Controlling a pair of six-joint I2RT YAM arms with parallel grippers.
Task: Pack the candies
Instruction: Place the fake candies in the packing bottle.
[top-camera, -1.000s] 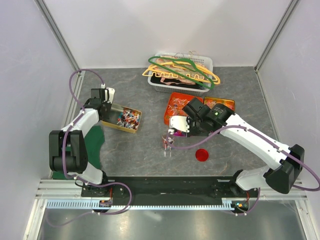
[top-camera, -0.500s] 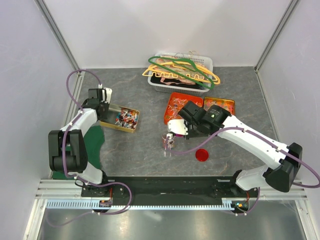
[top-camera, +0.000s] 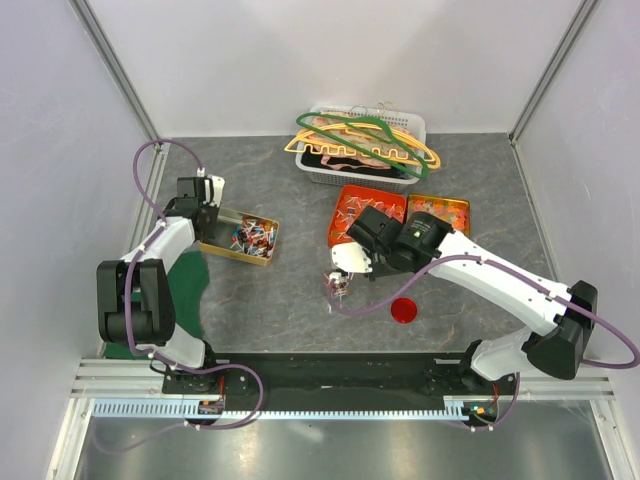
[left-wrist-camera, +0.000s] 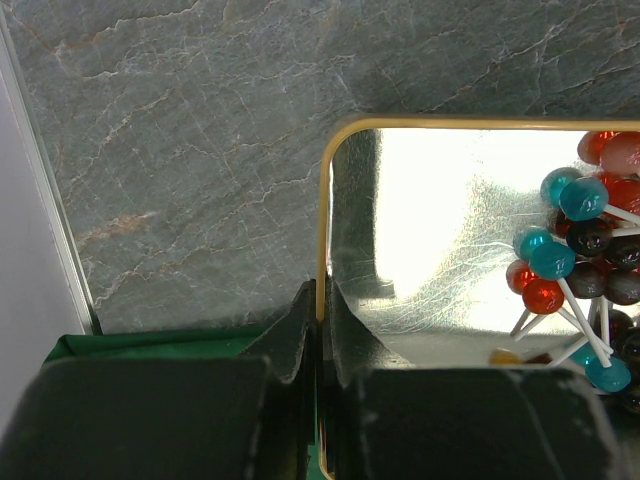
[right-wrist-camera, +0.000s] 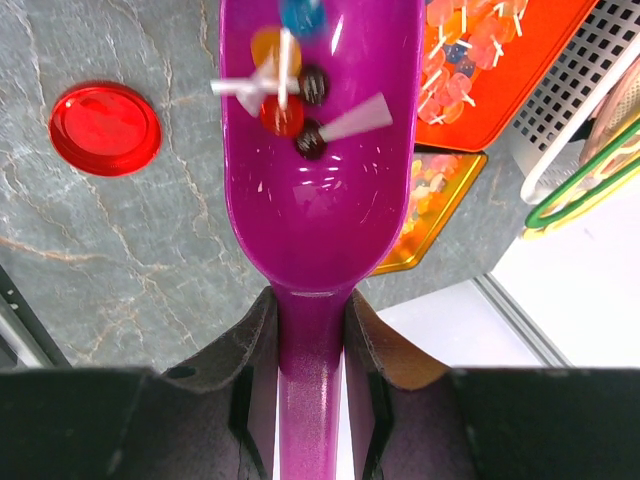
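A grey, marble-veined desk (top-camera: 280, 300) sits boxed in by plain pale walls (top-camera: 300, 60) on three sides, slim metal posts (top-camera: 112, 68) at the back corners, a ribbed aluminium rail (top-camera: 350, 410) along its near edge.

"What is different now?"

"Your right gripper (right-wrist-camera: 310, 325) slides a little to the left, and the purple scoop (right-wrist-camera: 320, 220) goes with it."

"And the other side?"

"Your left gripper (left-wrist-camera: 318, 335) pulls the gold tin (left-wrist-camera: 323, 210) a tiny bit left."

Candies (left-wrist-camera: 585, 197): small red, teal, dark balls on white sticks; heap in gold tin (left-wrist-camera: 440, 230), few in purple scoop (right-wrist-camera: 320, 230).
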